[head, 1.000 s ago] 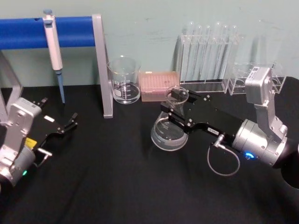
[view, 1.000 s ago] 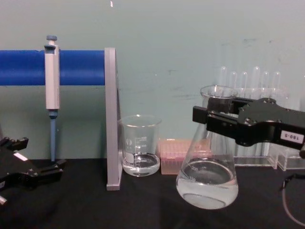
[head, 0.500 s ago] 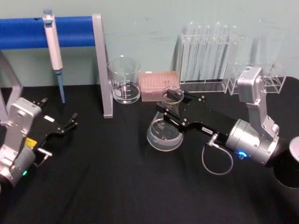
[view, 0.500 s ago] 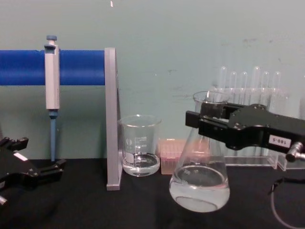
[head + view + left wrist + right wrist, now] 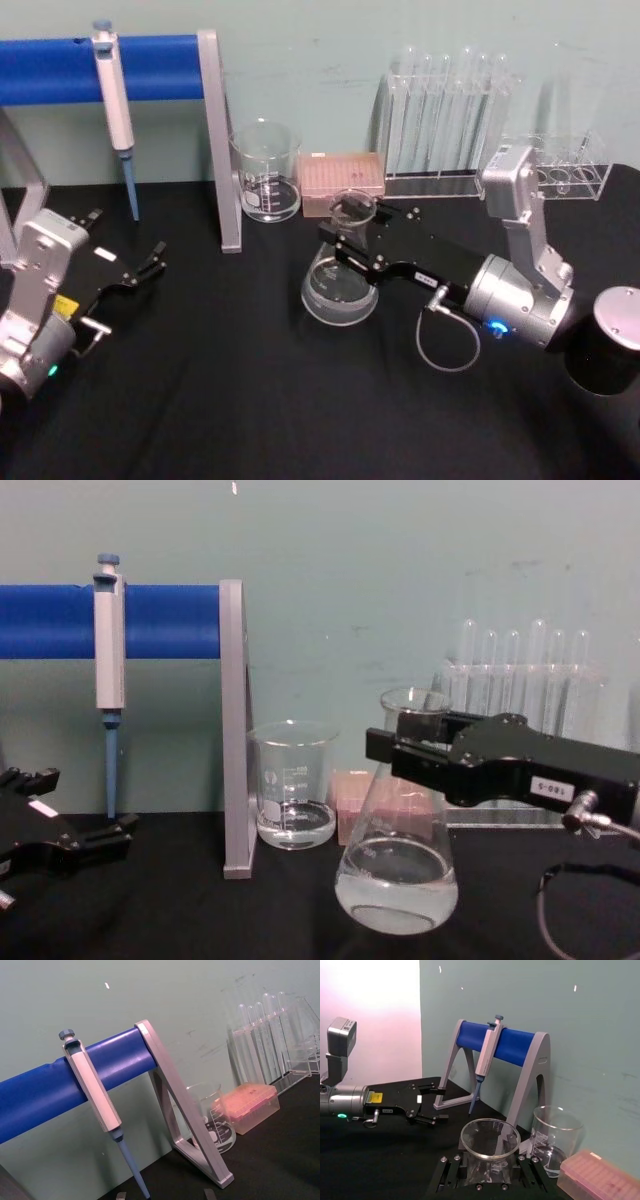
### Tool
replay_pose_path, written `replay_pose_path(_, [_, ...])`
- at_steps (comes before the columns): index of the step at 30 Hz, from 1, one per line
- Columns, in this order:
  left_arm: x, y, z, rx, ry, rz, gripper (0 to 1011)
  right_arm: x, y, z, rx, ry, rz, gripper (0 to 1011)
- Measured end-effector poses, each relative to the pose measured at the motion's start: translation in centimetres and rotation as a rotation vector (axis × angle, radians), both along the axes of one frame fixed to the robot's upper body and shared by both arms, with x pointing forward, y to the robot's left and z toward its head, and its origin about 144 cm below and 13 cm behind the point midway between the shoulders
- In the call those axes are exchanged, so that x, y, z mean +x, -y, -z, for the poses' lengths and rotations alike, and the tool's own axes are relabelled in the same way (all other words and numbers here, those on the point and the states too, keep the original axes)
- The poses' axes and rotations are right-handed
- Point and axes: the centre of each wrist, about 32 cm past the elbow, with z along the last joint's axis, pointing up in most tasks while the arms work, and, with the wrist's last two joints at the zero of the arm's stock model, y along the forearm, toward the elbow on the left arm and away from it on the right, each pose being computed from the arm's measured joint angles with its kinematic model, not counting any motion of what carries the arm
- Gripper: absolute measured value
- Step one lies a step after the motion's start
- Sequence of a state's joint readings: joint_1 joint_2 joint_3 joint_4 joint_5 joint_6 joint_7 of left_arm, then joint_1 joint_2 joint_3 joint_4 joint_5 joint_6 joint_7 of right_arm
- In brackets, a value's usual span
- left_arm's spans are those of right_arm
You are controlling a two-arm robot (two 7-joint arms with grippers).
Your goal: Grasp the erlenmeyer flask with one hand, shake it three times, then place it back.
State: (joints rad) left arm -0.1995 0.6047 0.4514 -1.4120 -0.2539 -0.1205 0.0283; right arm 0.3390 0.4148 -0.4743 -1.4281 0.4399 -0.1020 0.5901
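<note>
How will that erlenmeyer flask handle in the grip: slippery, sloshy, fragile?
Probably slippery: smooth glass erlenmeyer flask held at its narrow neck by the right gripper. Liquid pools in the wide base, so likely bottom-heavy and sloshy. Thin glass, likely fragile if set down hard.

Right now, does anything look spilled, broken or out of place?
Nothing stands out. The erlenmeyer flask is clamped at its neck by the right gripper, its liquid inside; the left gripper rests open at the left.

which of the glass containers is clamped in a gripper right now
The erlenmeyer flask, gripped at its neck by the right gripper; the beaker and test tubes stand free behind.
</note>
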Motion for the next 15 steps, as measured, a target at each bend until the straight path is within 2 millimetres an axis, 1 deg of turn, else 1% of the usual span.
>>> replay_pose_path(15, [0.0,0.0,0.0,0.000,0.000,0.000,1001,1.5,-0.9,1.6,-0.001,-0.039,-0.017,450])
